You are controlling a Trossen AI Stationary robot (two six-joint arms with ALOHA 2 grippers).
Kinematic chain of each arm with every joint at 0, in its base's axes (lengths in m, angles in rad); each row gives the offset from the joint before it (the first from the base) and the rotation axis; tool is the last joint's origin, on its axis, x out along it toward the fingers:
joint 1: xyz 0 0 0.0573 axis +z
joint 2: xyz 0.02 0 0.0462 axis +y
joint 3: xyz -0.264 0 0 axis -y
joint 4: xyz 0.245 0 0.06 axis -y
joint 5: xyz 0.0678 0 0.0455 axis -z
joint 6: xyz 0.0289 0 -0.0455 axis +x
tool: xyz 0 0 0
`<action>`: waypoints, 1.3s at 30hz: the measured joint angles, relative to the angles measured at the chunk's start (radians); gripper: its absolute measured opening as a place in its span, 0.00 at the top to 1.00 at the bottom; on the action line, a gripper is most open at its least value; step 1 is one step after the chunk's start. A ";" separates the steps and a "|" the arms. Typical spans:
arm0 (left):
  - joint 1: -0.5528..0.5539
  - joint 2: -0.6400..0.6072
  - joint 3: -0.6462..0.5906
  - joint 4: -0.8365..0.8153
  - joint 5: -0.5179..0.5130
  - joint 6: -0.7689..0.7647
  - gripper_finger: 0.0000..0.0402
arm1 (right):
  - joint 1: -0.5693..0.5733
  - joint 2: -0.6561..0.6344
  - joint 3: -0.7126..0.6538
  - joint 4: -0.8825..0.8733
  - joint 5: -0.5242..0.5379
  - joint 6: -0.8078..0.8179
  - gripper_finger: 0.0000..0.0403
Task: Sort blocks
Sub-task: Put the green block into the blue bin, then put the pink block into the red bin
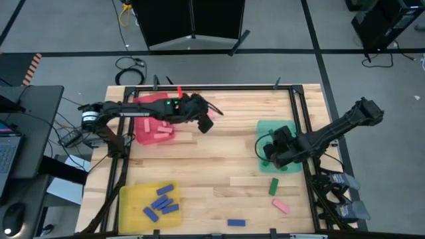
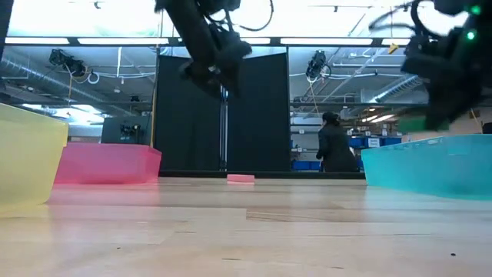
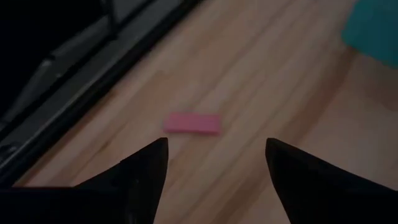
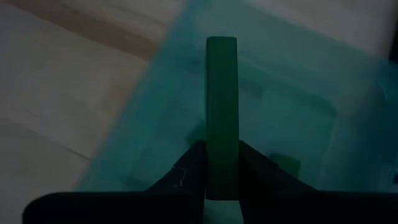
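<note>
Green block (image 4: 221,112): slim plain bar, pinched roughly level in the right hand (image 4: 221,177), over the green tray (image 4: 298,106).
Risk there: clamped by one end only — it could tip and land outside the tray.
Pink block (image 3: 193,123): flat on the table (image 3: 273,81), ahead of the left hand (image 3: 214,163), whose fingers stand wide and empty.
Little risk here: it lies well in from the table's edge — a nudge would not send it off.
Strays: green (image 1: 273,186), pink (image 1: 281,206) and blue (image 1: 236,222) blocks lie loose on the table.
</note>
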State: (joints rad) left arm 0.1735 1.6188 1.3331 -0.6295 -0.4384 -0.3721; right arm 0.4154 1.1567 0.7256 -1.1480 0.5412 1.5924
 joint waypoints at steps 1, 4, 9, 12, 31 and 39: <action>0.012 0.016 0.000 0.014 0.031 0.028 0.31 | 0.001 0.002 -0.014 0.002 -0.017 0.012 0.83; 0.044 0.069 0.000 0.035 0.099 0.088 0.31 | 0.006 0.003 -0.049 0.009 -0.026 0.048 0.72; 0.102 0.173 0.057 -0.012 0.189 0.083 0.31 | 0.032 0.002 -0.064 0.013 -0.017 0.038 0.38; 0.129 0.252 0.140 -0.054 0.204 0.094 0.31 | 0.053 -0.001 -0.064 0.025 0.024 0.021 0.23; 0.155 0.545 0.519 -0.379 0.168 0.912 0.32 | 0.099 -0.001 -0.064 0.119 0.147 -0.070 0.26; 0.201 0.603 0.519 -0.417 0.160 1.001 0.32 | 0.099 -0.001 -0.064 0.123 0.148 -0.077 0.30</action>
State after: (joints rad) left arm 0.3747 2.2217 1.8519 -1.0461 -0.2780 0.6289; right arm 0.5140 1.1561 0.6617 -1.0248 0.6891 1.5154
